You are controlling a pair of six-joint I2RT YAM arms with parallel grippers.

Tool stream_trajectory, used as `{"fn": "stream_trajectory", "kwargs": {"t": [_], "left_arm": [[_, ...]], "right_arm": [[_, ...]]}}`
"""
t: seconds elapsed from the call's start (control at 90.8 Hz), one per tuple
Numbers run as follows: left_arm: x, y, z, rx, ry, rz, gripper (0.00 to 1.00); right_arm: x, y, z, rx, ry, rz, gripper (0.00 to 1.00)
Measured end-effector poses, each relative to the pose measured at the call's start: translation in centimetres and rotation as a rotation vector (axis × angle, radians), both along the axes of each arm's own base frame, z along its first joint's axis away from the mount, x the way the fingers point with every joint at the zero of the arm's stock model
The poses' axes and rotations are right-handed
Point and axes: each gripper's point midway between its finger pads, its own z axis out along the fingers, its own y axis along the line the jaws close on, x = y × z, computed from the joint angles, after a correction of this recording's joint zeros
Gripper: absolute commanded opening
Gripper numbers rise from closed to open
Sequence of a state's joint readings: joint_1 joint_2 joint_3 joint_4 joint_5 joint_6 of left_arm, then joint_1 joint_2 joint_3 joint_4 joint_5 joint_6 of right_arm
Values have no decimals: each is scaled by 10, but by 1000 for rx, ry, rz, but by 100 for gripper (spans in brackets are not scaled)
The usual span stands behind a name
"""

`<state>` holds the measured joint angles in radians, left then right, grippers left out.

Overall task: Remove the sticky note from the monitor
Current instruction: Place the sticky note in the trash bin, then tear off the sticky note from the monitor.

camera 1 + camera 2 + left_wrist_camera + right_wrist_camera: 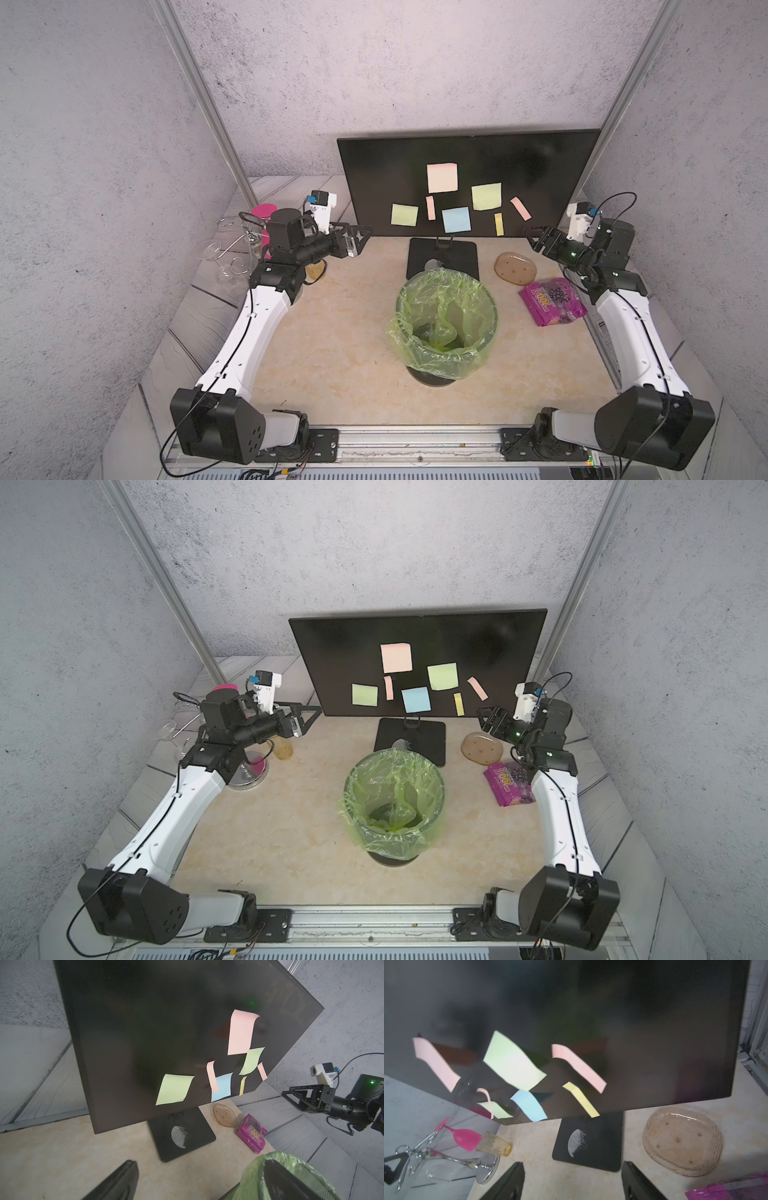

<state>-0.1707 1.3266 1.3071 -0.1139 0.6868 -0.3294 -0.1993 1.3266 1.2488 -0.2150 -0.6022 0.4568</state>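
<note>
The left gripper (pixel 360 235), jaws spread and empty, hovers just beside the monitor's (pixel 478 162) left edge. The monitor stands at the rear, with seven sticky notes (pixel 442 178) on its lower centre; the lined bin (pixel 491 328) stands before its base. The slanted pink strip (pixel 520 208) lies nearest the right gripper (pixel 534 237), likewise spread and empty, near the dish (pixel 515 269)

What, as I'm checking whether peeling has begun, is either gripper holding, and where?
Nothing. The left gripper and right gripper are both open and empty.
</note>
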Motion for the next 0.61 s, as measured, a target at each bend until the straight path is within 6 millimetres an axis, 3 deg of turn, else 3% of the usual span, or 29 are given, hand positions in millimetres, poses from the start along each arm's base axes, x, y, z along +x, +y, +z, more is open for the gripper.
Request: {"fn": "stream_trajectory", "kwargs": {"t": [0.385,0.606], "left_arm": [[-1,-1,0,7,-5,-9,100],[-2,-1,0,8,-7,-10,100]], "right_arm": [[56,-14,-13,123,-62,-4,73],[74,-13,-17,176,-74,19,62]]}}
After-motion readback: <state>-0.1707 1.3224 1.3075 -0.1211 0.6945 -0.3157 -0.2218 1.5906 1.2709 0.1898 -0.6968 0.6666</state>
